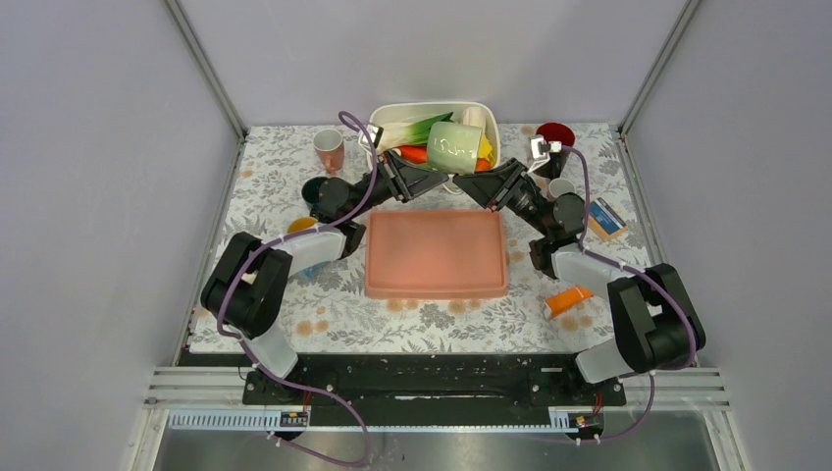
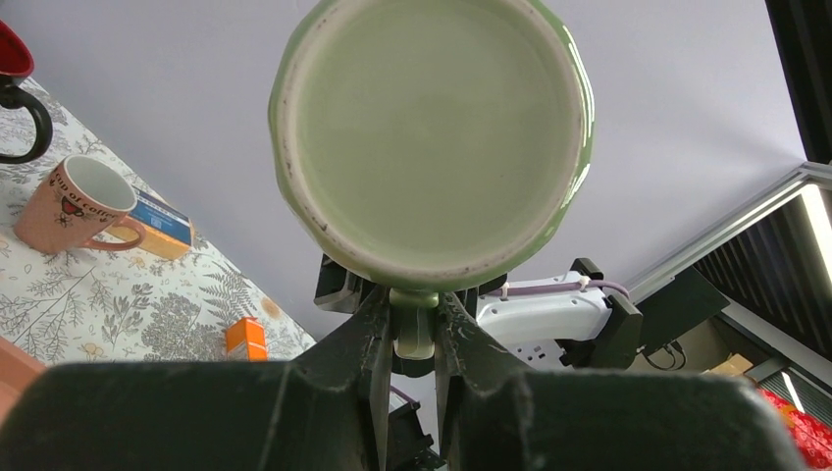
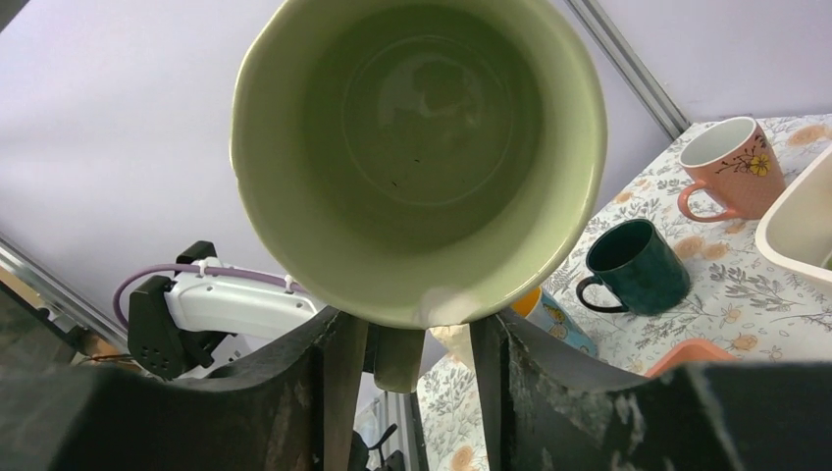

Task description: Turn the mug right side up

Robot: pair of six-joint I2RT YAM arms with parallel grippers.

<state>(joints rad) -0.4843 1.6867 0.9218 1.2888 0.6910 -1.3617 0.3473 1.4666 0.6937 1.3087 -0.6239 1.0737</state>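
The pale green mug (image 1: 453, 147) hangs on its side in the air over the front edge of the white basin, between the two arms. My left gripper (image 1: 433, 177) is shut on its handle (image 2: 414, 334); the left wrist view looks at the mug's base (image 2: 432, 137). The mug's open mouth (image 3: 422, 147) faces the right wrist camera. My right gripper (image 1: 471, 183) straddles the same handle (image 3: 397, 358) from the other side. One finger lies close against the handle, and a gap shows between the handle and the other finger (image 3: 495, 392).
The white basin (image 1: 488, 113) behind the mug holds vegetables. A pink tray (image 1: 437, 253) lies below on the floral cloth. Around stand a pink mug (image 1: 330, 147), a dark green mug (image 1: 316, 191), a red mug (image 1: 555, 135), a second pink mug and an orange box (image 1: 569, 299).
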